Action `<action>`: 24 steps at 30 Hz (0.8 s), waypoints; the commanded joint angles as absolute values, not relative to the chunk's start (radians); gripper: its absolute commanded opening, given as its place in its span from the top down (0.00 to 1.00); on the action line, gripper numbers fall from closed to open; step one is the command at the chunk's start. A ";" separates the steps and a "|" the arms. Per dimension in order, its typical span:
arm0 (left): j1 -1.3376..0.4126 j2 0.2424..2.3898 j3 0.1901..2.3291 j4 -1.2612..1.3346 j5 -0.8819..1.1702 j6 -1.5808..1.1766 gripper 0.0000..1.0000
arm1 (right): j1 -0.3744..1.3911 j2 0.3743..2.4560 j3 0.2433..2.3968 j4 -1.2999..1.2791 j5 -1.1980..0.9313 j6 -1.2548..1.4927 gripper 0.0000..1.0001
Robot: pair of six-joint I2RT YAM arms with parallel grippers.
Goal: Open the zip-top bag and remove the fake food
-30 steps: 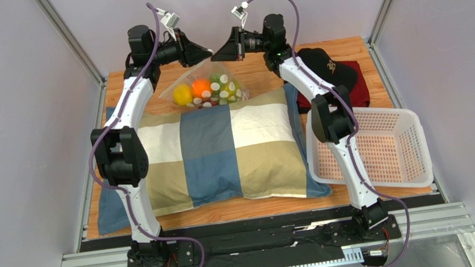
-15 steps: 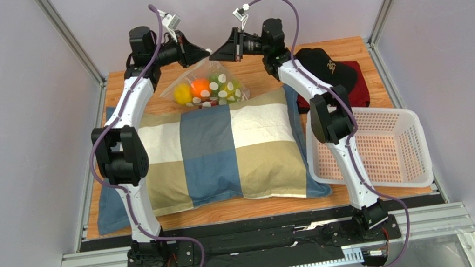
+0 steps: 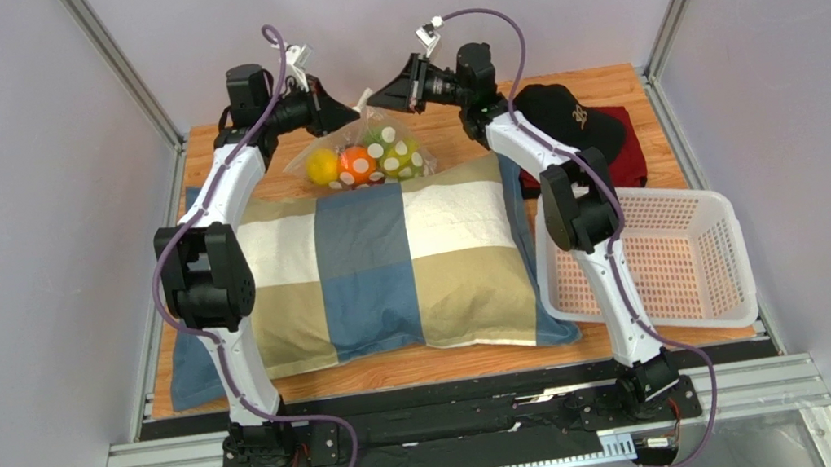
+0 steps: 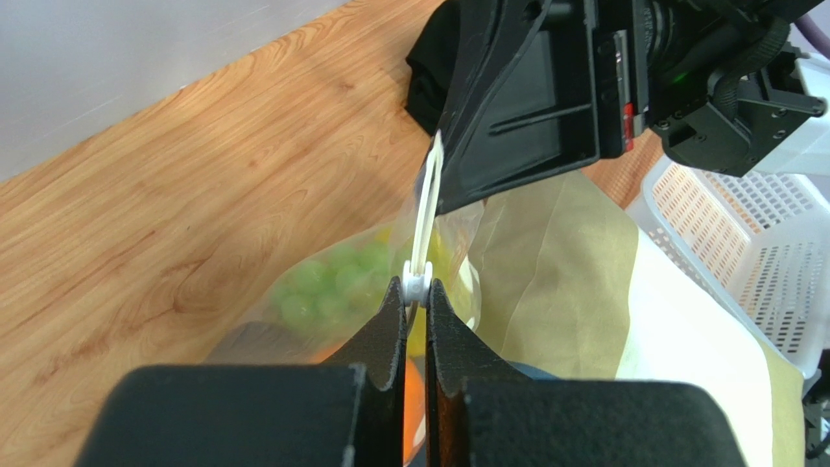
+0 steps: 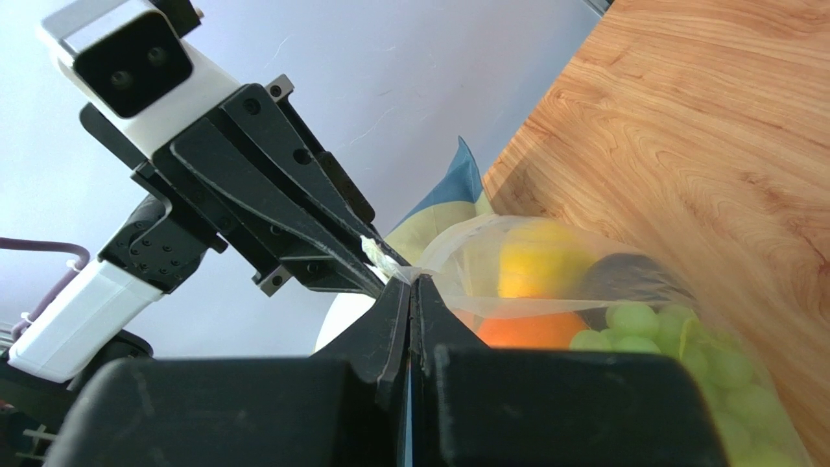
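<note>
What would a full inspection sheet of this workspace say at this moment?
Surface: wooden table, mostly covered by a checked pillow.
Job's things: zip-top bag behind the pillow, held at its top edge; fake food inside it.
Clutter: white basket, black cap and red cloth, all on the right.
Grippers: left gripper and right gripper both shut on the bag's top.
Cables: purple cables along both arms.
Surroundings: grey walls, metal frame.
</note>
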State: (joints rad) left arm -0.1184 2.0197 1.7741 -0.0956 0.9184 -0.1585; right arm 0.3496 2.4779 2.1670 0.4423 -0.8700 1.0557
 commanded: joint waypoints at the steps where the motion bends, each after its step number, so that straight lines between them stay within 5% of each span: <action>1: -0.083 1.968 1.759 -0.127 0.923 -0.163 1.00 | 0.311 2.362 2.149 0.515 -0.793 1.075 1.00; 13: -0.051 1.741 1.472 -0.347 0.560 -0.201 1.00 | 0.238 2.534 2.353 0.537 -0.781 1.135 1.00; 24: -0.051 1.542 1.284 -0.452 0.528 -0.193 1.00 | 0.204 2.612 2.439 0.589 -0.844 1.195 1.00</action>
